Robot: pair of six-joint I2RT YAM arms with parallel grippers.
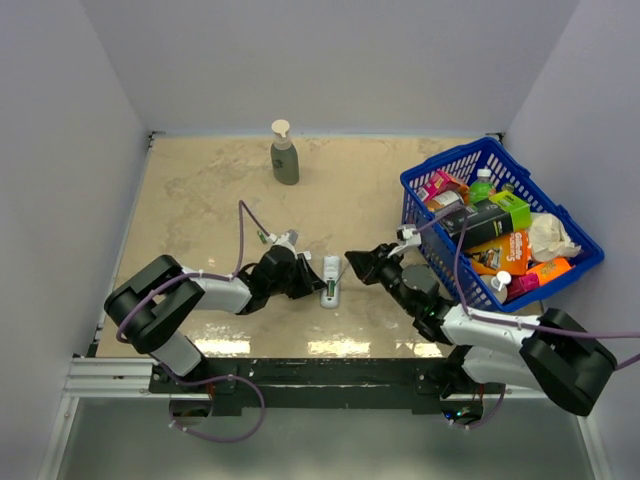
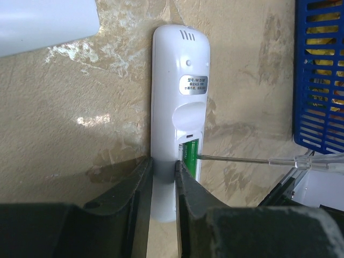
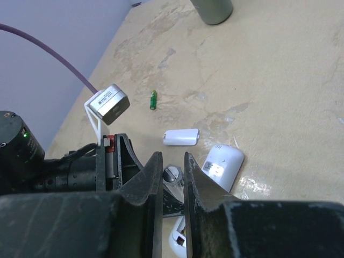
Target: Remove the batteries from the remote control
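While the left claw [image 2: 162,164] clamps the remote control [image 2: 178,64], a thin stick [image 2: 236,159] meets its green battery [image 2: 191,152]; the right claw [image 3: 172,157], fingers nearly together, grips the stick.

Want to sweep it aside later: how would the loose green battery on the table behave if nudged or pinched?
The loose battery is a smooth little cylinder lying on its side on the flat table, so a nudge would probably roll it. Being thin and round, it may slip from a pinch. It looks rigid.
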